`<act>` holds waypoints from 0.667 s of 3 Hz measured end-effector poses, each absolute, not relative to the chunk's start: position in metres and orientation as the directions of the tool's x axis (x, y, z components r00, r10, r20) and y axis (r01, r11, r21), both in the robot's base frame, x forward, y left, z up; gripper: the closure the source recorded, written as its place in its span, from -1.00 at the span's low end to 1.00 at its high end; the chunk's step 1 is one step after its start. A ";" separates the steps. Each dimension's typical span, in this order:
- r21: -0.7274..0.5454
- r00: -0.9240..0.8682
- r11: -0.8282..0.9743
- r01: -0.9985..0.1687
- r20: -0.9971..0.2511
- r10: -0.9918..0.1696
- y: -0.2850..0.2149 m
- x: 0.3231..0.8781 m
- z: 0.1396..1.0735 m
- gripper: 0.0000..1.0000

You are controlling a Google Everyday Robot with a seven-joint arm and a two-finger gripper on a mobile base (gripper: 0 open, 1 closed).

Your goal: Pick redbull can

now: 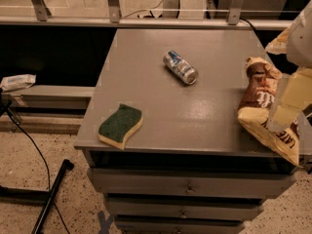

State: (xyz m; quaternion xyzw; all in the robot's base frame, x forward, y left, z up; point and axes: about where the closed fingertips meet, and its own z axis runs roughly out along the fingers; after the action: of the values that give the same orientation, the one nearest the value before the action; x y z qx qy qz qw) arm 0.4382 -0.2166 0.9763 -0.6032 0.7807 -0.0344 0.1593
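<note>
The redbull can (pixel 180 67) lies on its side on the grey cabinet top (pixel 195 116), a little behind its middle, with its shiny silver end pointing to the front right. It is silver with blue patches. My gripper (pixel 288 100) hangs at the right edge of the view, pale and blurred, in front of the snack bag. It is well to the right of the can and apart from it.
A green sponge with a yellow base (pixel 120 126) lies near the front left corner. A brown-and-cream snack bag (pixel 261 108) lies at the right edge. Drawers (pixel 187 186) are below. A railing (pixel 146 21) runs behind. A black cable and stand (pixel 48 189) are on the floor at the left.
</note>
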 end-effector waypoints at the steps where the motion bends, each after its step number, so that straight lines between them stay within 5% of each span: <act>1: -0.248 -0.221 0.271 -0.930 -0.211 -0.952 -0.216 0.438 0.977 -1.00; 2: -0.236 -0.216 0.271 -0.933 -0.233 -0.948 -0.196 0.480 0.967 -1.00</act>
State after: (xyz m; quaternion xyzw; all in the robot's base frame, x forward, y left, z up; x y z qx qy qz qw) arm 0.4803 -0.1960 0.9666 -0.6035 0.7794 -0.0225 0.1667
